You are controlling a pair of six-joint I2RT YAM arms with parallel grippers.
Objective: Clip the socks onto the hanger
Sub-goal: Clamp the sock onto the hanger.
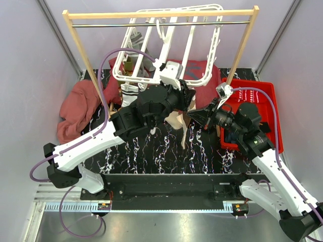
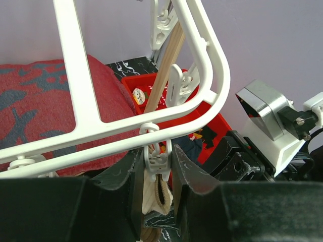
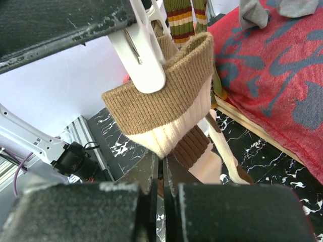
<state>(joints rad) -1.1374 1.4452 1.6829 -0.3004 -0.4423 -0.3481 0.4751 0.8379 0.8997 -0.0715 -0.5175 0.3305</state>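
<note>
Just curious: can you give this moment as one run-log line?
left gripper: squeezing white plastic hanger clip | right gripper: shut on tan ribbed fabric sock, cuff at clip

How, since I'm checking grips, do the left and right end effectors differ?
The left end effector pinches a white clip; the right end effector is shut on the tan sock. The left's jaws stand apart around the clip; the right's nearly touch. Both are black and gripping.
</note>
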